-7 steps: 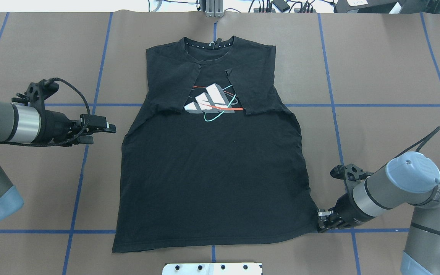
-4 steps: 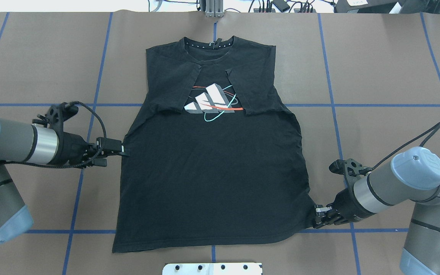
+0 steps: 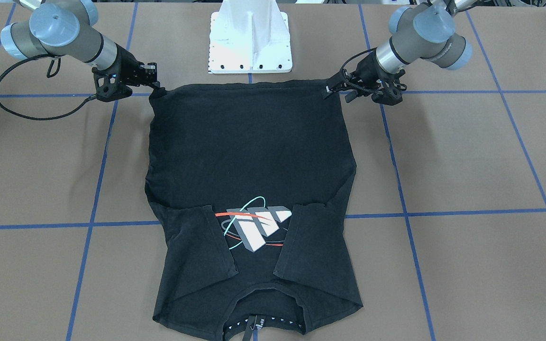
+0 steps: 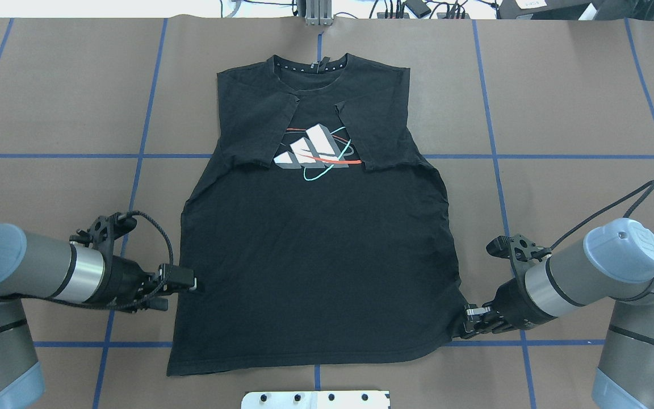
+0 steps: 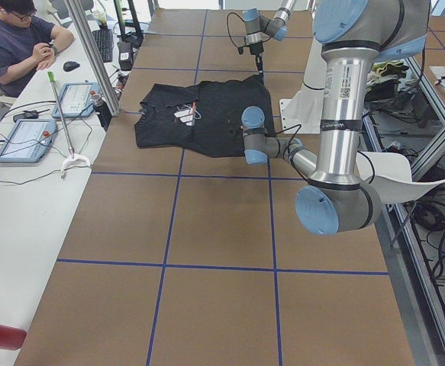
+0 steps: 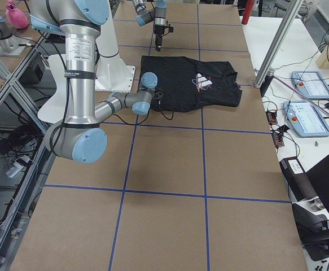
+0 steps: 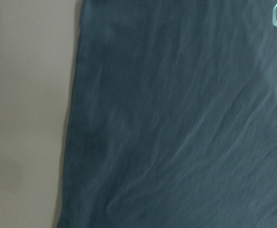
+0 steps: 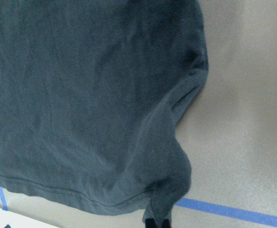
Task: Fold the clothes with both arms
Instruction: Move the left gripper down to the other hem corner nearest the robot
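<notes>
Black short-sleeved cotton T-shirt (image 4: 315,255) lies spread flat, print side up, in the middle of your brown table (image 4: 577,85) with its grid of blue tape lines. The collar points toward the far edge and the hem toward the robot's white pedestal base (image 3: 250,38). Both sleeves are folded inward over the chest, and their edges cover the outer parts of the grey, red and teal logo (image 4: 315,152).

Look at the small black right gripper (image 4: 470,321) first. It sits at the hem corner on the robot's right. In its wrist view you can see the fingertips (image 8: 157,223) pressed together on a bunched bit of cloth at that corner, with the fabric drawn into a ridge toward them. From overhead, the hem curves up off its straight line near that corner.

The small black left gripper (image 4: 191,283) is at the T-shirt's opposite side edge in the overhead view, a little up from the hem. In the front-facing view its tip lines up with the hem corner. Its wrist camera shows only the T-shirt's edge and bare table, no fingers. Its jaws stand wide apart and it has no cloth.

A person (image 5: 20,42) sits at the white side desk (image 5: 24,221) beyond the collar end.
</notes>
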Robot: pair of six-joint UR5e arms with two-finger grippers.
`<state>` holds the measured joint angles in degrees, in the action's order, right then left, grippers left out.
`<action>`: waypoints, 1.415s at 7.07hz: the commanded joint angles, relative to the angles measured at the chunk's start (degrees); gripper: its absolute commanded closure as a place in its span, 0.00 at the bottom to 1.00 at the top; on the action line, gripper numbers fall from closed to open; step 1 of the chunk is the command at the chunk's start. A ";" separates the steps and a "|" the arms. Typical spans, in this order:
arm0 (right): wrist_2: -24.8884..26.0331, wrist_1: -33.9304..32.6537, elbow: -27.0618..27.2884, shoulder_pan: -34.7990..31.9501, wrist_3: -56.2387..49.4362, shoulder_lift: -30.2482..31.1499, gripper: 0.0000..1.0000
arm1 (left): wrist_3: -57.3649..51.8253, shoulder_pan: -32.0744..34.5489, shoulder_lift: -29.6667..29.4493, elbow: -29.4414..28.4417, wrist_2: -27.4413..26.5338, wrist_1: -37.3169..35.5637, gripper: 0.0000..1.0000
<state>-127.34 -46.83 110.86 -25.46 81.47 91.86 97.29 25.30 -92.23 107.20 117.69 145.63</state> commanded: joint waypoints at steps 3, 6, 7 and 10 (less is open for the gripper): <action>-0.02 0.16 -0.20 0.15 -0.09 -0.46 1.00 | 2.02 -4.98 2.41 1.43 -3.34 -3.85 0.00; -0.11 0.16 0.06 0.15 -0.09 -0.54 1.00 | 2.11 -7.27 2.23 1.34 -4.57 -5.87 0.00; -0.11 0.16 0.06 0.15 -0.09 -0.54 1.00 | 2.11 -8.15 2.05 1.34 -4.58 -5.97 0.00; -0.46 0.16 0.15 0.06 -0.09 -0.54 1.00 | 4.11 -9.47 1.96 1.34 -4.58 -6.15 0.08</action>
<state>-127.75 -46.67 110.99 -25.36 81.39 91.32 100.07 16.56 -90.19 108.55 113.13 139.59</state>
